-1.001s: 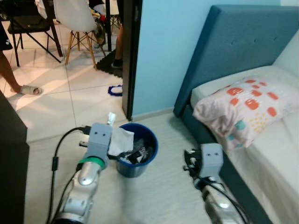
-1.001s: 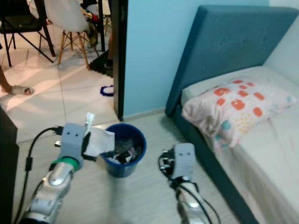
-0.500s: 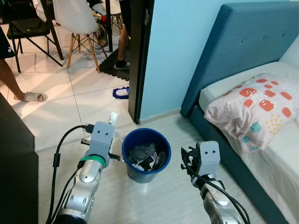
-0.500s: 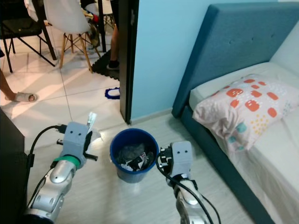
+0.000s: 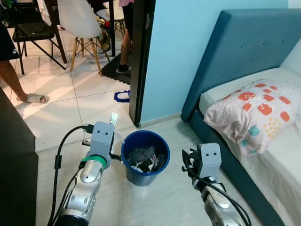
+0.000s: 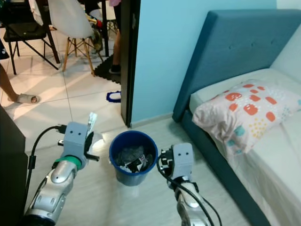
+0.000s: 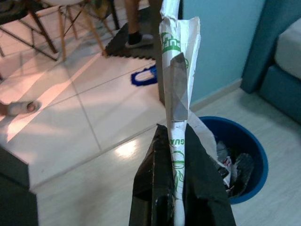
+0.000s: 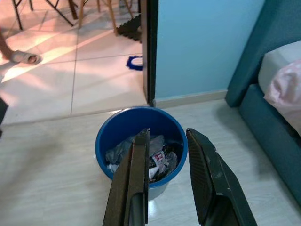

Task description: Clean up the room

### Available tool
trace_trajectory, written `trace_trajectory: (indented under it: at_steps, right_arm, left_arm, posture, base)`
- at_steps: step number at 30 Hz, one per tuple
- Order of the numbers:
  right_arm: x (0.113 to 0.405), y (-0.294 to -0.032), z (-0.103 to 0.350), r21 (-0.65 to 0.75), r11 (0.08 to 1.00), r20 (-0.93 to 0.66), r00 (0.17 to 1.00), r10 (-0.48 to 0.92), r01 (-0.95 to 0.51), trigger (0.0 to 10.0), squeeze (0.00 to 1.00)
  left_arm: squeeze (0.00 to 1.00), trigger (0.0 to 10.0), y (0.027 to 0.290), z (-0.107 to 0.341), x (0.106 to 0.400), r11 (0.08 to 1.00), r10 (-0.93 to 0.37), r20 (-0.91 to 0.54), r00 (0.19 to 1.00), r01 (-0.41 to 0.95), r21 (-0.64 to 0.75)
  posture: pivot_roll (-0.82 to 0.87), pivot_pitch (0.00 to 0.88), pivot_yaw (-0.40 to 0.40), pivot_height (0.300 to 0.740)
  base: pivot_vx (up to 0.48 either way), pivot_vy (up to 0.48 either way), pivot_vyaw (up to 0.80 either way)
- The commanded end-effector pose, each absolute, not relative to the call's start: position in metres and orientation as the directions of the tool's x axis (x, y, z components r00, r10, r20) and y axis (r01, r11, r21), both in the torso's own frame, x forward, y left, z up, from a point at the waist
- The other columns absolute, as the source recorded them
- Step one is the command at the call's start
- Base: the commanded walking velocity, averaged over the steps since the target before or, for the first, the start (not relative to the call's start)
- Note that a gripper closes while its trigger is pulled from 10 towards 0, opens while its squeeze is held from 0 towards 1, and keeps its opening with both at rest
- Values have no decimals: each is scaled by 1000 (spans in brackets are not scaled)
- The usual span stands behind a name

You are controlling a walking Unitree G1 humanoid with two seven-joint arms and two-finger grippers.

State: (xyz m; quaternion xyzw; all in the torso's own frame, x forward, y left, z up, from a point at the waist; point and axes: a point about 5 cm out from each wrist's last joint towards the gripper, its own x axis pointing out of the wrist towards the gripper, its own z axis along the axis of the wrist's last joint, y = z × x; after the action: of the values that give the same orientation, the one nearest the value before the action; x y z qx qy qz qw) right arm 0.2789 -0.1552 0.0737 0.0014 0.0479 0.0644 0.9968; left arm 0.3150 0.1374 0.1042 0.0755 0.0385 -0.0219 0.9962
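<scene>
a home bedroom: a bed with a pillow, dining chairs beyond the doorway.

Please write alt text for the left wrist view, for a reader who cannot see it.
The left gripper pinches a white paper wrapper with green print, upright between its fingers. Beyond it, a blue bin with trash stands on the floor.

Both silver arms reach forward and low from the near edge of the scene, wrists raised so the grey camera housings face up. The left claw sits on the left, its two black fingers pressed together on a white paper wrapper that stands up from between them. The right claw is on the right, level with the left one, its fingers parted with a clear gap between them and nothing held.
</scene>
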Motion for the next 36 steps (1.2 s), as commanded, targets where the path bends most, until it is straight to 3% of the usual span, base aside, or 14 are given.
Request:
trace_trajectory:
  at_steps: [1,8,25,36]
  right_arm:
    - [275,-157,68,11,992,-118,985,125,-125,10000,0]
    - [275,-157,68,11,992,-120,985,126,-125,10000,0]
    - [273,-156,67,13,992,-123,984,126,-125,10000,0]
    - [272,-156,66,13,992,-126,984,126,-125,10000,0]
  left_arm:
    - [0,10000,137,96,313,989,-31,-115,993,47,139]
    - [0,10000,137,96,312,990,-31,-116,993,47,135]
    - [0,10000,134,98,311,991,-55,-95,994,66,116]
    - [0,10000,138,95,310,991,-40,-105,994,52,122]
  posture:
    - [-68,66,13,717]
    - [-69,69,13,717]
    - [-70,77,12,717]
    - [-72,81,13,717]
  base:
    - [0,-292,0]
    - [113,-274,0]
    - [79,0,0]
    - [418,0,0]
